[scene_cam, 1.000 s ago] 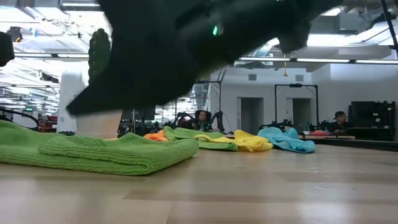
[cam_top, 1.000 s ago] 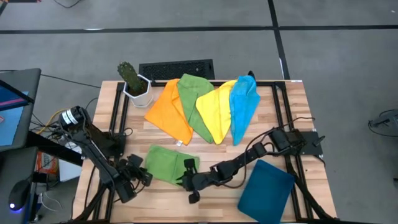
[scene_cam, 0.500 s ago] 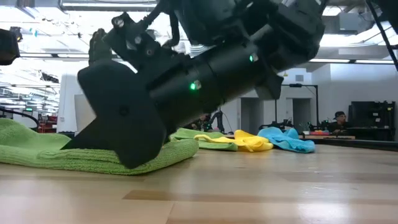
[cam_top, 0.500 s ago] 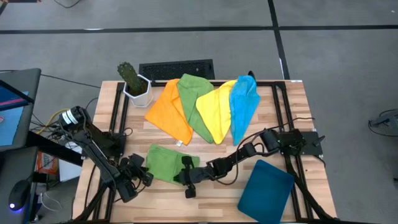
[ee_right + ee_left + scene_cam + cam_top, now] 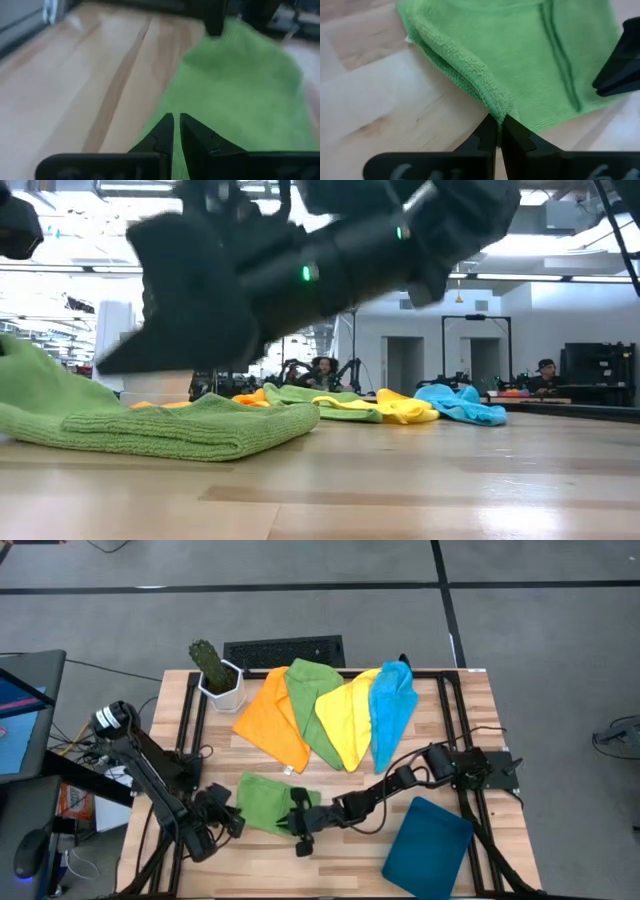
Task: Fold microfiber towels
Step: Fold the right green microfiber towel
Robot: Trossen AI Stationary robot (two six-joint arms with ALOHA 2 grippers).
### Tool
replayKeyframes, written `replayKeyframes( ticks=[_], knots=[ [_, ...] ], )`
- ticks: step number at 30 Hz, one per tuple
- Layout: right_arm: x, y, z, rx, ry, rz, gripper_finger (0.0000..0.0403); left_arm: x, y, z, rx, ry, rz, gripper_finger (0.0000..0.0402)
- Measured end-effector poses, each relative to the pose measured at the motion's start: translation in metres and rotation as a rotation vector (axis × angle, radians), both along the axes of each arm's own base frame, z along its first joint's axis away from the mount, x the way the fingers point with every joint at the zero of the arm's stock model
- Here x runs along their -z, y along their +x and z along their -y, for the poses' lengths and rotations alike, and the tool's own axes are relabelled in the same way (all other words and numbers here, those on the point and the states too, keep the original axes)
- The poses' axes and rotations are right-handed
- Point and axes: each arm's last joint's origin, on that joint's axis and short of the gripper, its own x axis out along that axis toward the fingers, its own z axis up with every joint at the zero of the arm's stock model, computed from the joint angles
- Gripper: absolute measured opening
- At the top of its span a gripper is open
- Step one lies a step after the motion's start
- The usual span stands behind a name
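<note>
Slightly lower than a second ago, the right gripper [image 5: 297,825] now hangs just above the near green towel [image 5: 262,803] where half a second back it pressed on it, and the cloth's left corner has risen with the left arm.

On the left, the left gripper [image 5: 498,131] has its jaws shut tight on the hem of this towel, pinching a doubled edge clear of the wooden table [image 5: 340,860]. Soft, light and limp, the cloth drapes from any held point (it will sag, not hinge), so it wants a grip at corners or hems, as here, with the far side pinned or lifted too. Its looped pile looks grippy rather than slick, and nothing about it is fragile.

To the right, the right gripper's jaws stand nearly together with a thin gap and hold nothing; green cloth lies just beyond their tips in the right wrist view.

Farther back, 4 more cloths fan out overlapping from left to right: the orange towel [image 5: 271,720], a second green towel [image 5: 312,705], the yellow towel [image 5: 347,720] and the blue towel [image 5: 392,710], all loosely laid and unfolded. A potted cactus [image 5: 212,668] stands at the far left corner; a rigid teal tray [image 5: 428,846] lies near right.
</note>
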Motion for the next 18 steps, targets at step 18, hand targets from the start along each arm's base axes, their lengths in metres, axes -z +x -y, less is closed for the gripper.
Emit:
replayKeyframes(
  ticks=[18],
  knots=[
    [-0.01, -0.033, -0.026, 0.23, -0.048, -0.19, 0.0056, -0.016, 0.054, -0.011, 0.252, -0.055, 0.117, 0.0004]
  ],
)
